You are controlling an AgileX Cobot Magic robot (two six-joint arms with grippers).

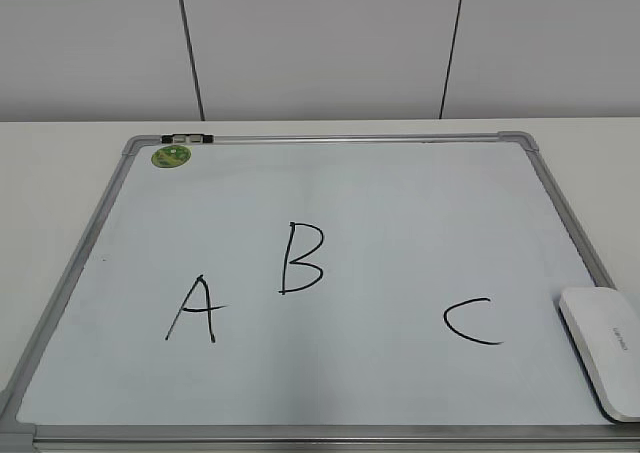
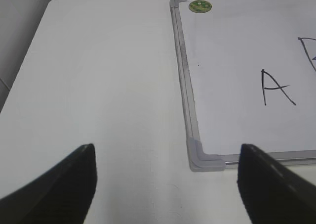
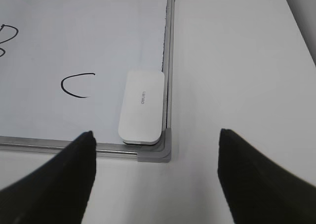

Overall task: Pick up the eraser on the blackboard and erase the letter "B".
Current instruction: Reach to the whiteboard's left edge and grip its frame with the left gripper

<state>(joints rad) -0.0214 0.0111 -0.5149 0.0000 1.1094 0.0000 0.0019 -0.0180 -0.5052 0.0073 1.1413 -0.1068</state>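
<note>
The blackboard (image 1: 400,203) is a white dry-erase board with a silver-grey frame, lying flat on the table. The black letter "B" (image 1: 301,258) stands near its middle, between a black "A" (image 1: 193,310) and a black "C" (image 1: 472,321). The white oblong eraser (image 1: 605,348) lies in the board's near right corner; it also shows in the right wrist view (image 3: 142,107). My right gripper (image 3: 156,177) is open and empty, just short of that corner. My left gripper (image 2: 167,182) is open and empty over the table beside the board's near left corner (image 2: 202,157).
A round green sticker (image 1: 171,156) and a small black-and-white clip (image 1: 187,137) sit at the board's far left corner. White table surface (image 2: 98,85) lies left of the board and also right of it (image 3: 237,75). A grey panelled wall stands behind.
</note>
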